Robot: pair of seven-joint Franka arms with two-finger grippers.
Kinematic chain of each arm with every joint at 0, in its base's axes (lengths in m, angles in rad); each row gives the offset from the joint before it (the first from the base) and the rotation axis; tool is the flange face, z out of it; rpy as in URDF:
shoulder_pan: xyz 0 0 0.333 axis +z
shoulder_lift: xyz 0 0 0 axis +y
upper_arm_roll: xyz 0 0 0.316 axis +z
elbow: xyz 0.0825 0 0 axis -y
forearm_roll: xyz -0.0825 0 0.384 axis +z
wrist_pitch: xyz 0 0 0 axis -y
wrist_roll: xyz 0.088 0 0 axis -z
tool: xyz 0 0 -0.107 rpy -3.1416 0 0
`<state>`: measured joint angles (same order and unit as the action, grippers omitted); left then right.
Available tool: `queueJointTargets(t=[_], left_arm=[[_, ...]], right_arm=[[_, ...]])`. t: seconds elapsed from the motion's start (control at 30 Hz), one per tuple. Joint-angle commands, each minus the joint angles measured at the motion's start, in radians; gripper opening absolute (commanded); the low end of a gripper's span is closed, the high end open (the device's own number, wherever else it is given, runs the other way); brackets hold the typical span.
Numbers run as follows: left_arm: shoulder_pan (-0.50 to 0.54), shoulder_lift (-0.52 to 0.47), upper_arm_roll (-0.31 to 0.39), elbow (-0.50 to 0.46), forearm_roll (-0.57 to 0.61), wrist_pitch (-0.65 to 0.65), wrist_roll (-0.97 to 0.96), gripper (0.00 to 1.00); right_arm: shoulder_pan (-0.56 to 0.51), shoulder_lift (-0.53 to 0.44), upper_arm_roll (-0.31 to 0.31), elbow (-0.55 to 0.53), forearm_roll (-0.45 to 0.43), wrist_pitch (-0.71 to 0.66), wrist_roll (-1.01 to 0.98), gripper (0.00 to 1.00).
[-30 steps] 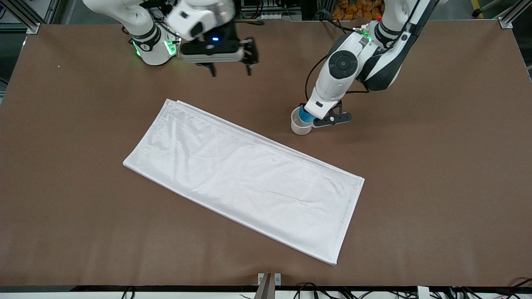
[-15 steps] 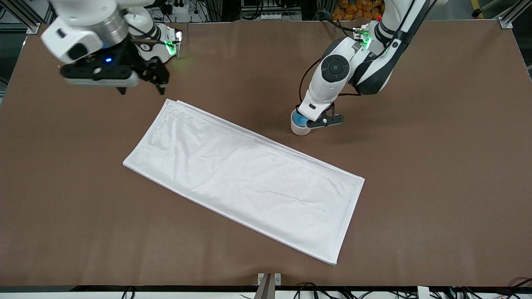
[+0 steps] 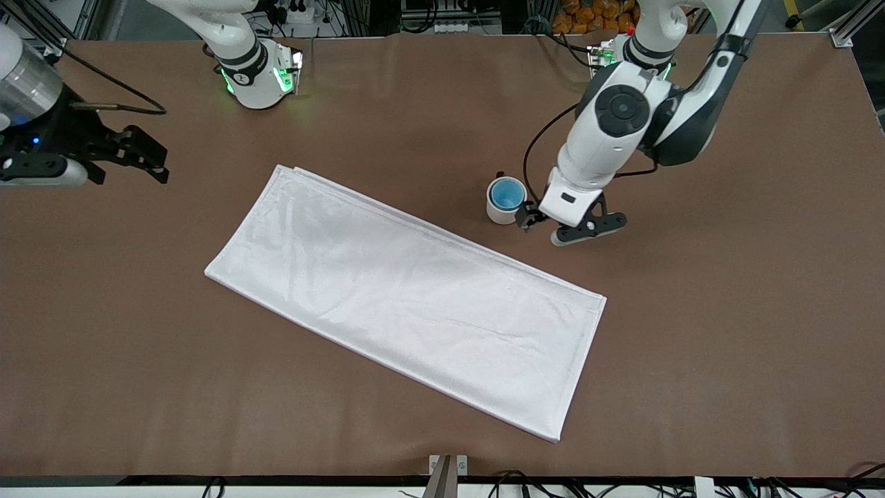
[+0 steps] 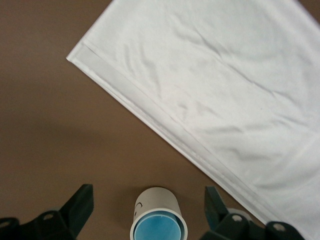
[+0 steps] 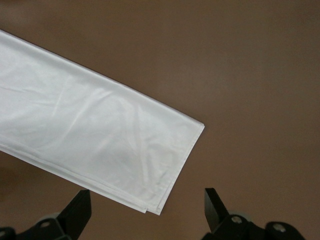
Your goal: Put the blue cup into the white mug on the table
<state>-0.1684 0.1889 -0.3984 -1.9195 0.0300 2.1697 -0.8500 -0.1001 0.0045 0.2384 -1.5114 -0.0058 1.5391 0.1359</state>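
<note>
Item: blue cup, seated inside white mug, rim showing just within the mug's rim. Mug stands upright on the worktop, just beside the edge of the white cloth that faces my bases, toward my left arm's end.

Left pincer: spread wide, empty, high over bare worktop just beside the mug; my left wrist view has the mug between the two fingers, apart from both.

Right pincer: spread wide, empty, over the worktop's edge at my right arm's end, waiting; a cloth corner lies below it.

Step in hand, by my judgement: placement done, release made. Next move calls for moving my left pincer farther away from the mug.
</note>
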Motion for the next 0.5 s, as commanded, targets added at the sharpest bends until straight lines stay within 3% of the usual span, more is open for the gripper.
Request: queueJointTargets(t=[0.0,0.1,0.2,0.47], left_arm=[[0.041,-0.005,-0.005,0.100,0.108,-0.143,0.002,1.00],[0.076,-0.008,-0.005,0.137,0.165,-0.200,0.028,1.00],[0.111,-0.055,0.007,0.116,0.171,-0.220,0.150,1.00],[0.110,-0.181,0.177,0.041,0.113,-0.281,0.547,1.00]], right_arm=[[-0.006,-0.038,-0.018,-0.043,0.024,0.007,-0.038,1.00],[-0.003,-0.041,-0.022,-0.035,0.023,0.001,-0.035,1.00],[0.000,-0.052,-0.027,-0.035,0.023,0.001,-0.035,1.00],[0.033,-0.052,-0.062,-0.035,0.023,-0.001,-0.039,1.00]])
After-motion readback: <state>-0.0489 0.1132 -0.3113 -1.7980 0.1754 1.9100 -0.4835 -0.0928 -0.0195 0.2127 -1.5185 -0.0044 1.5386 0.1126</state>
